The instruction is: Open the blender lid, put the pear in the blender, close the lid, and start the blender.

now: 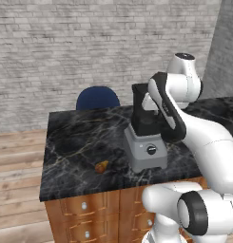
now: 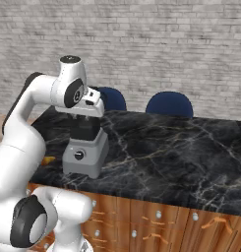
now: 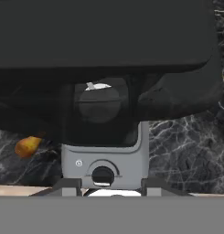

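- Hand view looks down past the blender lid [image 3: 99,32], a black slab sitting on the closed dark jar of the blender [image 3: 103,160].
- Tool [image 2: 85,112] sits at the jar top; it seems clamped on the lid, to lift it off.
- Pear [image 1: 101,166] lies on the table [image 1: 75,142], left of the grey base.
- Next, I judge: set the lid aside, fetch the pear.

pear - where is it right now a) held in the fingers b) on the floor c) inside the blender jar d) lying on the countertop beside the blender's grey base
d: the pear lies on the dark marble countertop, apart from the grey base of the blender on the side away from the arm; the hand view also shows it on the counter next to that base.
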Controlling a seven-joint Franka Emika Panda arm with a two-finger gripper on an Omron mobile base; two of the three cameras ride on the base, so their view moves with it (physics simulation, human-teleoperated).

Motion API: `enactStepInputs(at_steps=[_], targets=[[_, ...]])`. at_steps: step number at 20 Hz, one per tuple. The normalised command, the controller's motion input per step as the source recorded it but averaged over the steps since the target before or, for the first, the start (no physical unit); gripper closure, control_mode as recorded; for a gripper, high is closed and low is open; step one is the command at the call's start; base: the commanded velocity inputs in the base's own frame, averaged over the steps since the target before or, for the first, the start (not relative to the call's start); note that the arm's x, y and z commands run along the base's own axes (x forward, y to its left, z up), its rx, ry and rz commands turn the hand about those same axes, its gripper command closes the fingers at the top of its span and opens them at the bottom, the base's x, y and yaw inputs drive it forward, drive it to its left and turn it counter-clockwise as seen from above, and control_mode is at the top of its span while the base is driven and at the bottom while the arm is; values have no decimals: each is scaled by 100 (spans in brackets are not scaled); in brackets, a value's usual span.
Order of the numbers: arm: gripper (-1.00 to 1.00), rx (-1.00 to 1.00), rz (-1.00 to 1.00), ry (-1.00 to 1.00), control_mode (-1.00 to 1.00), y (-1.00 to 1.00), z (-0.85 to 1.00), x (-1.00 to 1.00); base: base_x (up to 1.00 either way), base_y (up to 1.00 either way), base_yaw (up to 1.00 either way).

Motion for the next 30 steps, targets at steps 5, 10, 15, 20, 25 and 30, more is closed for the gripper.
enactStepInputs(at_steps=[5,10,15,20,25,30], targets=[[-100,0,0,-3,-100,0,0,-14,0,0,0],[-100,0,-3,-28,-100,-10,48,-42,0,0,0],[-100,0,-5,-12,-100,-10,84,-12,0,0,0],[-100,-1,-4,2,-100,3,53,28,0,0,0],[-100,-4,0,13,-100,13,22,60,0,0,0],[-100,-2,0,4,-100,10,1,19,0,0,0]])
